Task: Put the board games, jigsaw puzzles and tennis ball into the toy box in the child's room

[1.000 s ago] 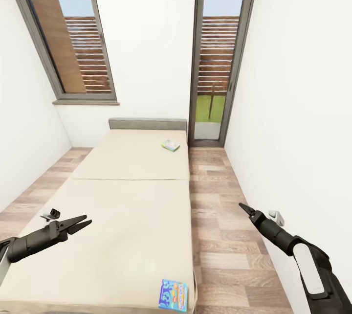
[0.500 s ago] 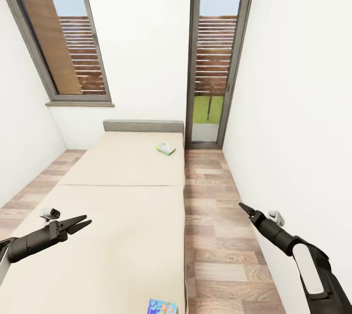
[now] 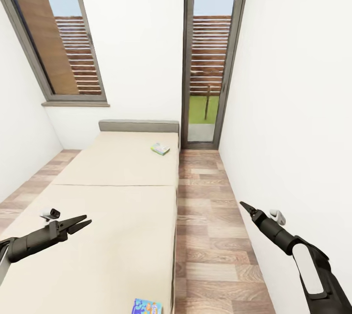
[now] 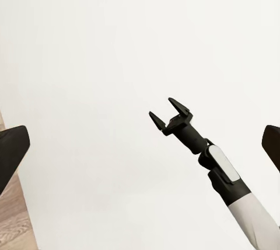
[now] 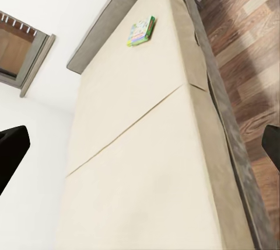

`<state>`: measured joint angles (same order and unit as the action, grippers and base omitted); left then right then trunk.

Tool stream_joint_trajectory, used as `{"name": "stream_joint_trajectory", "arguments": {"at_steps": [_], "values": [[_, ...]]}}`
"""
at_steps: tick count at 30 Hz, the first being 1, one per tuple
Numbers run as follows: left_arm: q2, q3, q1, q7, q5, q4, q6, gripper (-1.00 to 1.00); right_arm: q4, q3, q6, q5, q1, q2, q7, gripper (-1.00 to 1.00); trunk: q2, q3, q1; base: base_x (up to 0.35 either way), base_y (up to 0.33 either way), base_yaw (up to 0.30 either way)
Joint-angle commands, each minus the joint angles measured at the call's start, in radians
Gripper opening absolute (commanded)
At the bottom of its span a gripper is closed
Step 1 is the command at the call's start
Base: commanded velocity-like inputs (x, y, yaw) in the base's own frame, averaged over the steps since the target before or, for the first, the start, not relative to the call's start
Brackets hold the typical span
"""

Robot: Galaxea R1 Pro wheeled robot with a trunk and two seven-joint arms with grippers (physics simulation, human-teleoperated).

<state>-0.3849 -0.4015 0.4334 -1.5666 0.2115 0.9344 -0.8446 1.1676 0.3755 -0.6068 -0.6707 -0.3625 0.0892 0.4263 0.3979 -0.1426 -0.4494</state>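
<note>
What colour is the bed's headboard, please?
Grey; the headboard shows best in the head view.

A cream bed with a grey padded headboard runs away from the camera, wood floor along its right side and a tall glass door beyond. One pale green board game lies near the headboard on the bed's right side, and a blue board game lies at the near right edge, cut off by the frame. The left gripper hangs over the mattress with its fingers parted, while the right gripper hangs over the floor near the white wall.
</note>
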Motion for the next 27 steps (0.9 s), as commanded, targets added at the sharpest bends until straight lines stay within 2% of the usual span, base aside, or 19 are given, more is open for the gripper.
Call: {"name": "stream_joint_trajectory", "arguments": {"at_steps": [1, 10, 16, 17, 20, 27], "values": [[0.0, 0.0, 0.001, -0.004, -0.001, 0.001, -0.011, 1.0, 0.0, 0.002, -0.007, -0.004, -0.001, 0.0, 0.002, 1.0, 0.002, -0.002, -0.001, -0.001, -0.215, 0.0], [0.0, 0.0, 0.001, -0.004, -0.001, 0.001, -0.012, 1.0, 0.0, 0.001, -0.007, -0.004, -0.001, 0.0, 0.002, 1.0, 0.002, -0.002, -0.001, 0.0, -0.21, 0.0], [0.034, 0.034, -0.034, 0.03, -0.036, -0.033, 0.021, 1.0, 0.023, -0.033, -0.028, 0.0, -0.001, -0.034, 0.012, 1.0, 0.009, -0.005, -0.004, 0.0, 0.0, 0.0], [0.039, 0.028, -0.039, 0.024, -0.03, -0.039, 0.027, 1.0, 0.017, -0.038, -0.025, 0.0, -0.001, -0.04, 0.01, 1.0, 0.016, -0.008, -0.008, 0.0, 0.0, 0.0], [0.036, 0.013, -0.056, 0.007, -0.014, -0.022, 0.01, 1.0, 0.002, -0.047, -0.022, 0.0, -0.001, -0.049, 0.007, 1.0, 0.037, -0.018, -0.02, 0.0, 0.0, 0.0], [0.033, 0.021, -0.066, -0.004, 0.026, 0.017, -0.029, 1.0, -0.004, -0.075, -0.02, -0.002, -0.001, -0.05, 0.005, 1.0, 0.086, -0.04, -0.047, 0.0, 0.0, 0.0]]}}
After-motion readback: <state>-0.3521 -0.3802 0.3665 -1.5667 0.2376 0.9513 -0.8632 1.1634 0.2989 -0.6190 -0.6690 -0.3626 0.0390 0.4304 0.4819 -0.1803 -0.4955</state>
